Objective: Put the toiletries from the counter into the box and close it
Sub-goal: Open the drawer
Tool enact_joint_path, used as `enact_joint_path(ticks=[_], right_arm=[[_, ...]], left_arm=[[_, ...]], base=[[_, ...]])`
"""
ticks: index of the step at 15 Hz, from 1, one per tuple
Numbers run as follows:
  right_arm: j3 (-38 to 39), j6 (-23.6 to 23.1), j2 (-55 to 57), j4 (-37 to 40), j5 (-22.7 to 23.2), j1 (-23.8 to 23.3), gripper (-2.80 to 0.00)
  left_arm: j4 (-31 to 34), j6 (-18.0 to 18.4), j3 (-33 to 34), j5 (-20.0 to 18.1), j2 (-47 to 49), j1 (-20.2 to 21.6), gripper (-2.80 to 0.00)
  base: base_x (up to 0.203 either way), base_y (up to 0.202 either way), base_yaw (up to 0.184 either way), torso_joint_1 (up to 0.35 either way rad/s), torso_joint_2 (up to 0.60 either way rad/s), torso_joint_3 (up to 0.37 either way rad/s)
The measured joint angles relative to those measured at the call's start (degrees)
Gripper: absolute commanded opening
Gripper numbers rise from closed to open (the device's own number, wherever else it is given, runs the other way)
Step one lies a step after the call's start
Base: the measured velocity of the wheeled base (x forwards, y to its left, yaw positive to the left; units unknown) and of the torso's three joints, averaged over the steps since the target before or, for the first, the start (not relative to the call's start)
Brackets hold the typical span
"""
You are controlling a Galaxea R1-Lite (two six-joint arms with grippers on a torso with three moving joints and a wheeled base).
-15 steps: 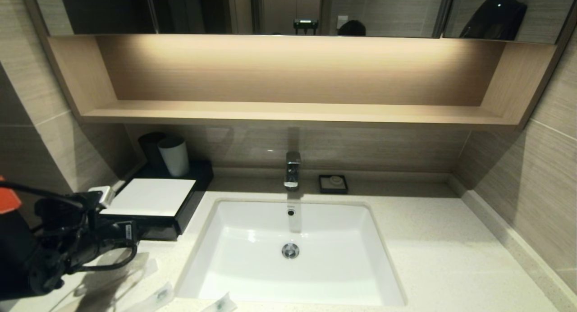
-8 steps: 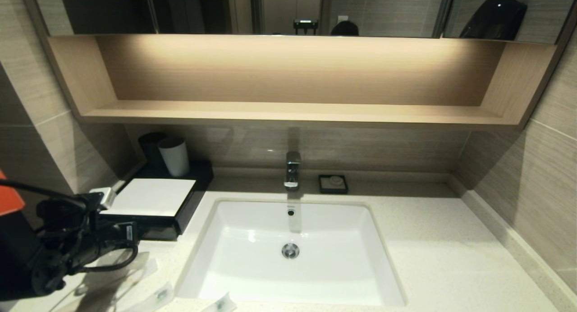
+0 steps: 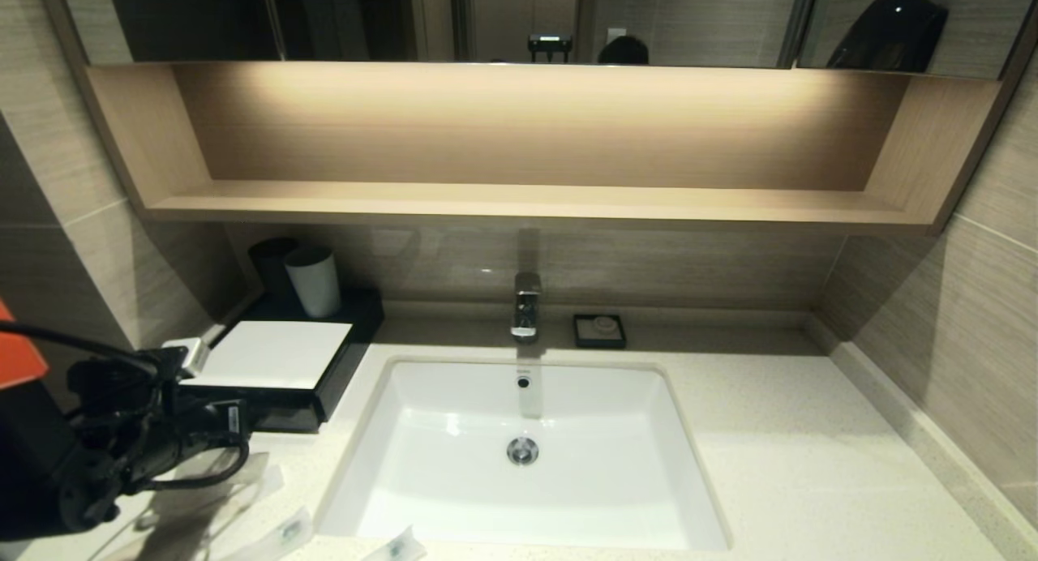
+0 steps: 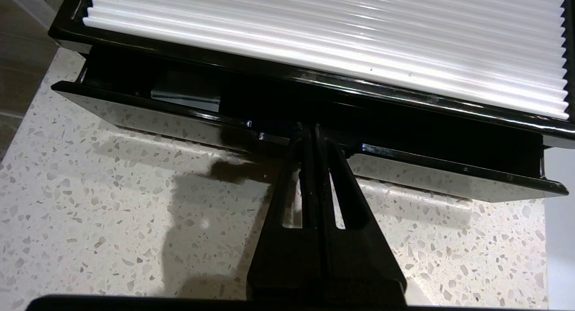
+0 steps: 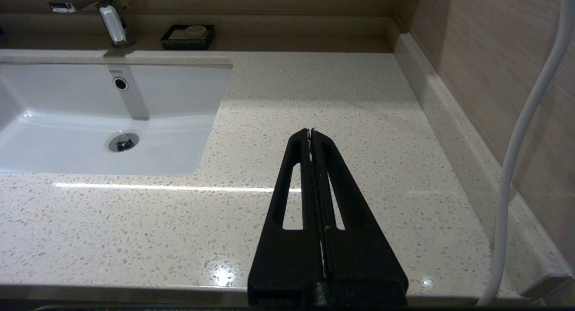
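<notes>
The left claw (image 4: 312,135) has its fingers pressed together, tips against the middle of the drawer (image 4: 179,122) front of the box (image 3: 280,366). In the head view the left arm reaches in from the lower left of the frame toward the box's near side. The box sits at left centre of that frame, on the bench (image 3: 795,447), left of the basin (image 3: 527,447). Its ribbed white top (image 4: 341,37) fills the upper part of the left wrist view. The drawer stands slightly out, leaving a dark gap under the top, and a pale packet end (image 4: 186,97) shows inside it toward the upper left of that frame.

Three toiletries lie on the bench along the bottom edge of the head view, left of centre: one under the arm (image 3: 243,484), one beside the basin's lower left corner (image 3: 284,535), one at the very bottom edge (image 3: 397,547).

A white cup (image 3: 312,280) and a dark cup (image 3: 270,265) stand behind the box. The tap (image 3: 525,304) rises behind the basin, with the soap dish (image 3: 599,331) just to its right.

The right claw (image 5: 311,132), fingers together, holds nothing and hangs over bare bench right of the basin.
</notes>
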Motion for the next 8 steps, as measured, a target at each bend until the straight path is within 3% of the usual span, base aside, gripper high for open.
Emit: enact_joint_path(ticks=[8], right_arm=[[0.0,0.0,0.0,0.0,0.0,0.0,-2.80]], left_arm=[[0.0,0.0,-0.7,0.0,0.6,0.0,-2.80]], base=[[0.000,0.000,0.000,0.000,0.00,0.000]])
